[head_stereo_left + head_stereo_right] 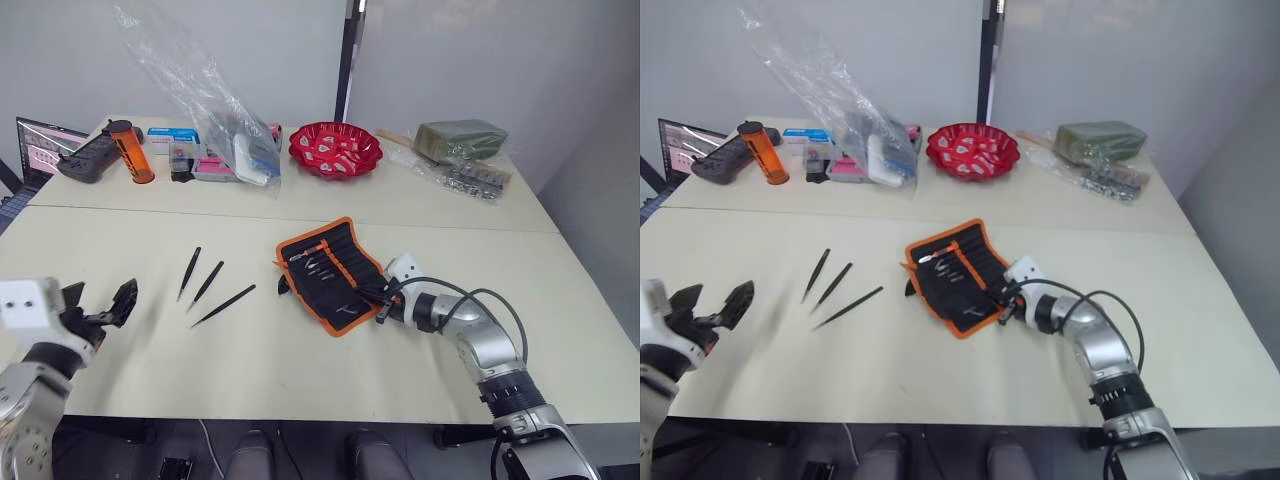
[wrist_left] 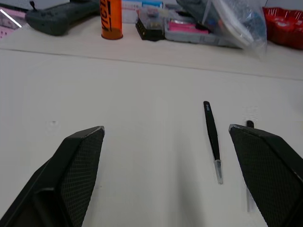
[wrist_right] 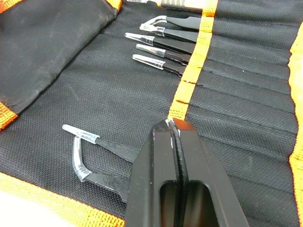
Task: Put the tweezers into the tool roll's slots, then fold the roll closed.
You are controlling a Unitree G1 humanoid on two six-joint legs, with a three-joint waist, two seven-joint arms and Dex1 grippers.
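A: Right gripper (image 3: 176,130)?
B: Fingers pressed together, nothing between them, tip on the tool roll (image 1: 330,270) at its orange trim.
A: Left gripper (image 1: 98,303)?
B: Spread wide, empty, near three loose tweezers (image 1: 205,285) on the table (image 1: 300,350).

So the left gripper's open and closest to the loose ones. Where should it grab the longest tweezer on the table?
Probably mid-body, from straight above. The longest tweezer lies flat and slanted on the table, apart from the other two tweezers, so the left gripper has room either side. Turn the fingers across its slim shaft; avoid the fine tip.
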